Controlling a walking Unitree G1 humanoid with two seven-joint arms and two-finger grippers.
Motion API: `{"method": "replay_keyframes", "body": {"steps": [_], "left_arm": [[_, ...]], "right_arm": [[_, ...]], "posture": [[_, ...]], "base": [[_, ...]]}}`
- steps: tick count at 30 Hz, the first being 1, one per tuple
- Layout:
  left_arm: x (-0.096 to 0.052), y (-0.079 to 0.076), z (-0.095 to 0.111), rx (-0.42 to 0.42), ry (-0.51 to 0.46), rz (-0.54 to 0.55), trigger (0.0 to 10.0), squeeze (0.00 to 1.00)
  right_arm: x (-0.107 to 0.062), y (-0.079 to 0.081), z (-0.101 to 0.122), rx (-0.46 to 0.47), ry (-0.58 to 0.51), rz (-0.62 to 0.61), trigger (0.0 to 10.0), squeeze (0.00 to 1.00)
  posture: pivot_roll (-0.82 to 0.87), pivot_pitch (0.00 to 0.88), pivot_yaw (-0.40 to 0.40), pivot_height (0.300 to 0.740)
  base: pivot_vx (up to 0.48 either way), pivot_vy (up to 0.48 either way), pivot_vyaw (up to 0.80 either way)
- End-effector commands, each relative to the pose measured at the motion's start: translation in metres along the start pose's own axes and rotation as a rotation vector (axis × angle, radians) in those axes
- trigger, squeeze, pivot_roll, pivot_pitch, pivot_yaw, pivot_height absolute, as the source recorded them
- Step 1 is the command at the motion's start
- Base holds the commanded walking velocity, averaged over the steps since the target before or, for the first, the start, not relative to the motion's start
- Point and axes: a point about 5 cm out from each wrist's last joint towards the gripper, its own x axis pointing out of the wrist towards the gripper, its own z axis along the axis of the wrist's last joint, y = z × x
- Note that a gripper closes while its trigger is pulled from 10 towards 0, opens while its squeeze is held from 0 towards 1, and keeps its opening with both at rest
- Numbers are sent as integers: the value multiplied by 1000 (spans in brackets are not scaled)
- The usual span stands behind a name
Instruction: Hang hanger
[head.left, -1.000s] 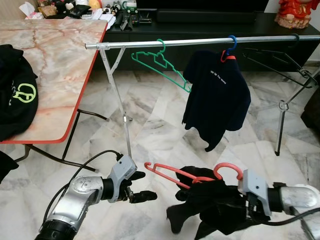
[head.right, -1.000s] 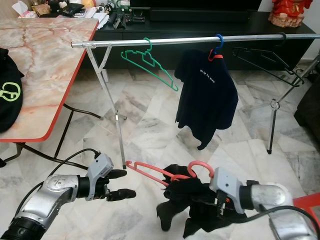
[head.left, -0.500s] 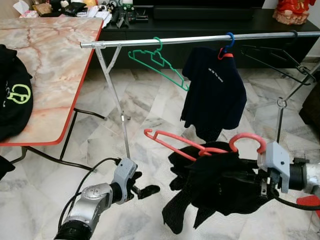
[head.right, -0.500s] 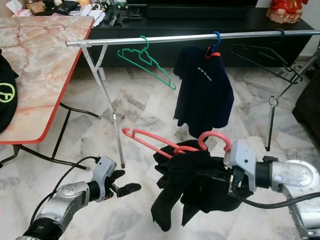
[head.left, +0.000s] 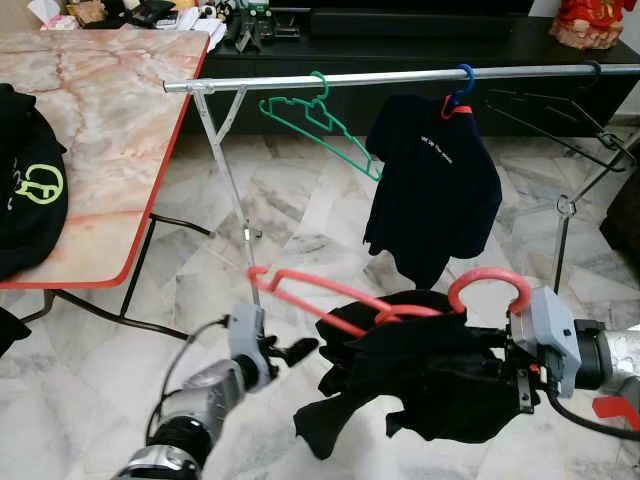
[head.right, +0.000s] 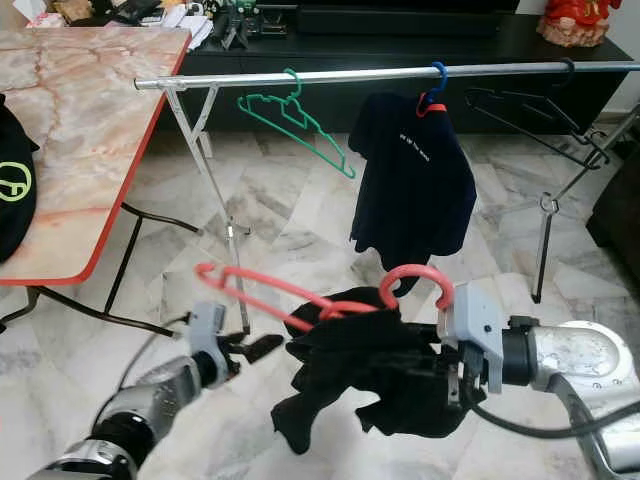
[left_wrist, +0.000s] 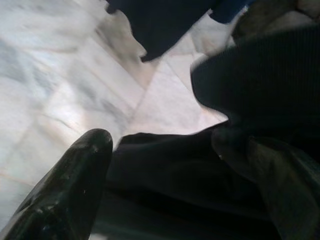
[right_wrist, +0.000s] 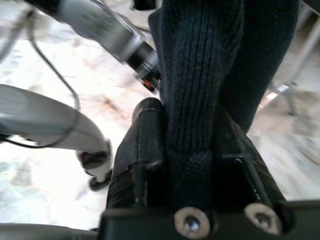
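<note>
Red hanger (head.left: 340, 312) with its black garment (head.left: 420, 370) is held low, well short of the rail (head.left: 400, 78).

The right gripper (right_wrist: 192, 165) is clamped on the garment's knit, carrying the load above the marble floor (head.left: 300, 220). The left gripper (head.left: 290, 352) sits beside the cloth with fingers apart, seemingly holding nothing, though its wrist view is blurred. Putting the hanger's bare arm into the garment, then lifting and hooking onto the rail, perhaps between the green hanger (head.left: 320, 122) and the hung shirt (head.left: 435, 190), is all left.

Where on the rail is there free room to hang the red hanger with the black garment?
The rail is bare between the green hanger and the blue hanger carrying the dark shirt, and also left of the green hanger toward the rail's end. Toward the black hanger it is more crowded.
</note>
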Motion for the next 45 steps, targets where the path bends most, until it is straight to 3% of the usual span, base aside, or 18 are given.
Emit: {"method": "replay_keyframes", "body": {"steps": [1,6,10,19,21,28,33,35,36,37,38,39,45], "left_arm": [[0,0,-3,-45,21,-25,10000,0],[0,0,-8,-93,48,-30,10000,0],[-1,3,-4,-238,3,-36,10000,0],[-2,8,-13,-198,103,50,10000,0],[2,3,-10,-263,94,28,10000,0],[8,-9,-7,-307,80,-31,10000,0],[9,-12,-8,-286,117,-52,10000,0],[8,-13,-13,-278,175,-57,10000,0],[7,-12,-17,-255,206,-41,9176,0],[7,-12,-17,-255,206,-41,9176,0],[6,-10,-20,-236,230,-19,1294,0],[6,-9,-22,-229,239,-7,0,0],[6,-9,-21,-231,220,-6,0,0]], "right_arm": [[2,5,5,-14,-26,38,0,0],[5,5,8,-21,-41,60,0,0],[5,4,7,-19,-33,55,0,0],[9,4,5,-21,-19,56,0,0],[12,4,5,-28,-21,63,0,0],[28,14,7,-35,-31,157,0,0],[32,12,7,-40,-34,153,0,0],[34,10,9,-54,-38,157,0,0],[36,8,10,-60,-39,158,0,0],[36,8,10,-60,-39,158,0,0],[37,7,11,-68,-34,156,0,0],[39,5,11,-76,-32,156,0,0],[44,3,13,-91,-33,155,0,0]], "posture": [[-123,212,-22,740],[-126,209,-20,740],[-122,202,-19,740],[-121,191,-15,740],[-121,185,-13,740],[-122,179,-9,740],[-121,181,-9,740],[-122,182,-8,740],[-122,182,-8,740],[-122,182,-8,740],[-120,181,-7,740],[-120,181,-7,740],[-116,186,-12,740]], "base": [[0,0,0],[0,0,0],[0,0,0],[0,0,0],[0,0,0],[0,0,0],[0,0,0],[0,0,0],[0,0,0],[0,0,0],[0,0,0],[0,0,0],[0,0,0]]}}
